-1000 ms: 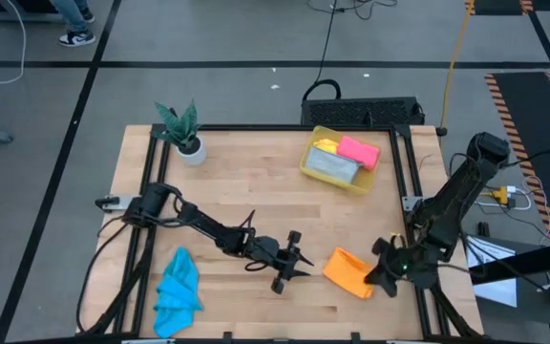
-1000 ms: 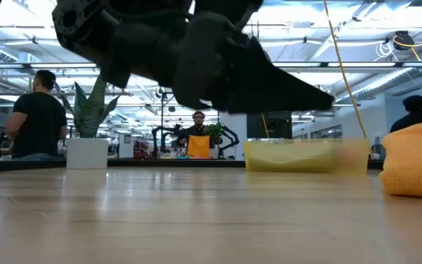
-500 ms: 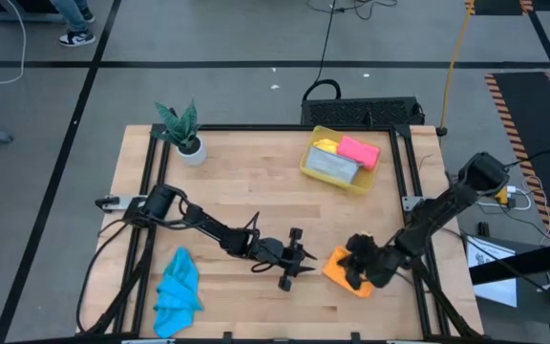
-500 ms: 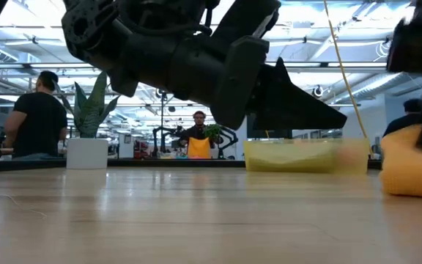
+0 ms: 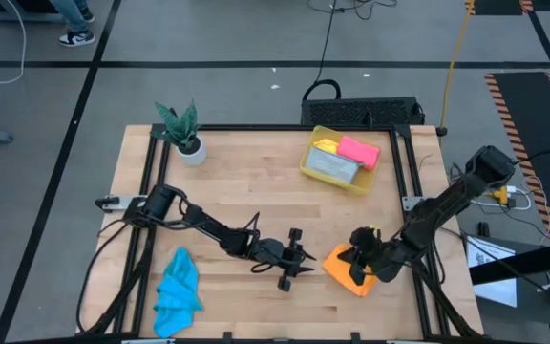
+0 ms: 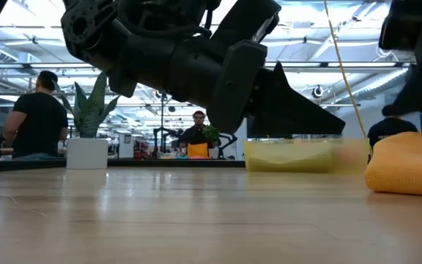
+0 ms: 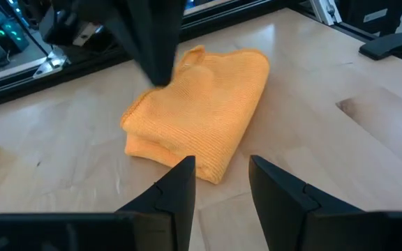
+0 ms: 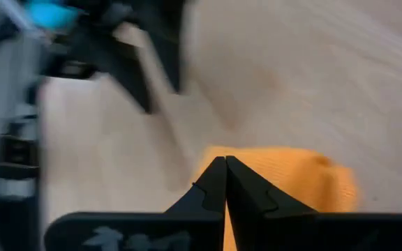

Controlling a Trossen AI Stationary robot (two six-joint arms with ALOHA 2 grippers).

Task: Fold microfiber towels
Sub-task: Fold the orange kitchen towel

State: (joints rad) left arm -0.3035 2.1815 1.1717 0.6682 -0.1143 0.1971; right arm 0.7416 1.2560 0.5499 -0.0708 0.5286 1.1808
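Over the folded orange towel (image 5: 344,268), right gripper (image 5: 359,256) pinched shut, left gripper (image 5: 292,258) spread nearby; next, probably dragging it leftward

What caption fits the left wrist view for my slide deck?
Left gripper, fingers apart, faces the folded orange microfiber towel on the wooden table; the shut right gripper hovers above it.

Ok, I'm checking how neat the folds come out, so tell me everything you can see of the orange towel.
The orange towel is a soft, knit-looking cloth folded into a thick, roughly rectangular bundle with stacked layers showing along one edge. It lies flat on the wooden table, near the front right. The right gripper, fingers shut, hovers above the towel, not pinching it. The left gripper is open just short of it, not touching.
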